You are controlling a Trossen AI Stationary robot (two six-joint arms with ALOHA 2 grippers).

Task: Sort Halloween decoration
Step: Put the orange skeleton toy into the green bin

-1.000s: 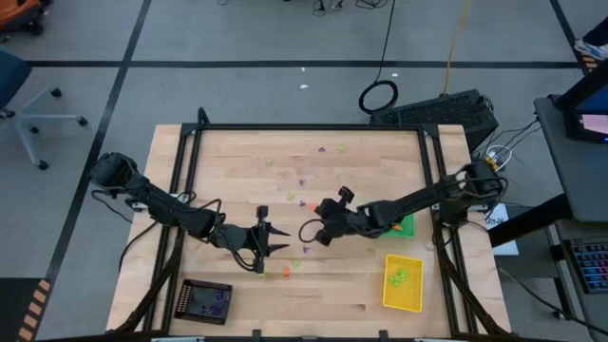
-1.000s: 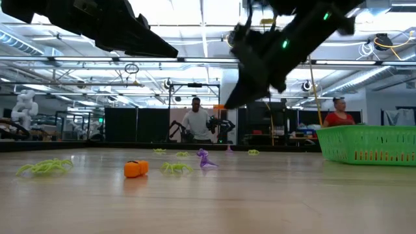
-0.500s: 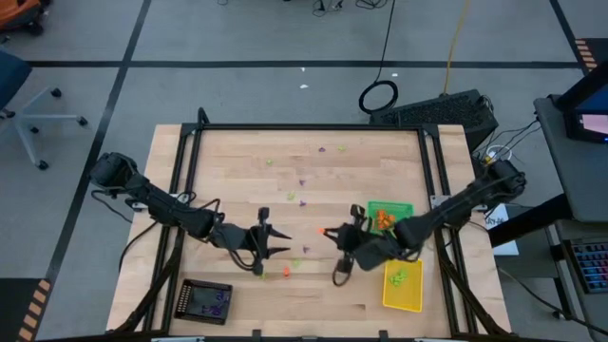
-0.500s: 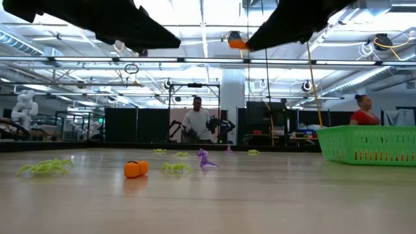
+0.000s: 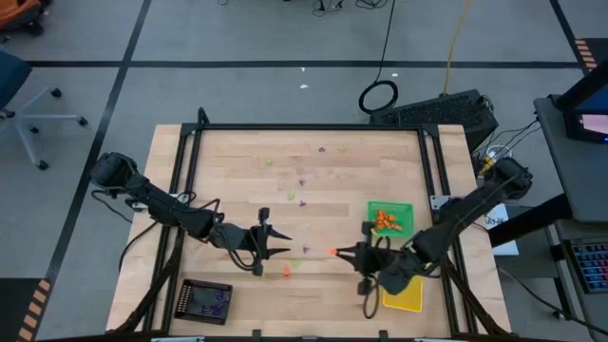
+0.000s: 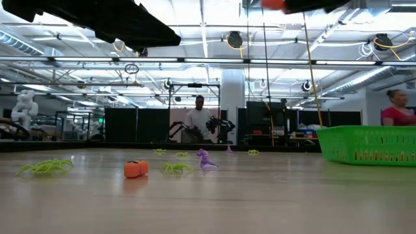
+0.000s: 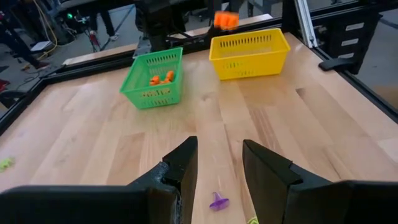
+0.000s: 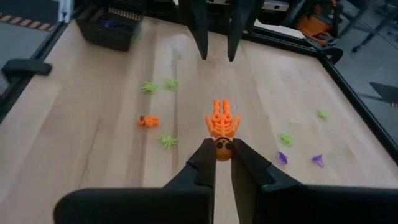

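The bench [image 5: 237, 152] is ringed by a dark frame, with broad bare wood between the two arms. Beside the right gripper [image 5: 334, 252] stand a green tray [image 5: 407, 207] holding orange pieces and a yellow tray [image 5: 414, 298], both at the bench's right edge; a black tray [image 5: 190, 302] sits near the front edge behind the left gripper [image 5: 282, 242]. The right jaws are closed on an orange skeleton trinket [image 8: 221, 124], lifted clear of the wood. The left jaws hang parted and empty; just ahead of them lie a purple trinket [image 7: 218, 201], an orange trinket [image 5: 285, 272] and green spider trinkets [image 8: 159, 85].
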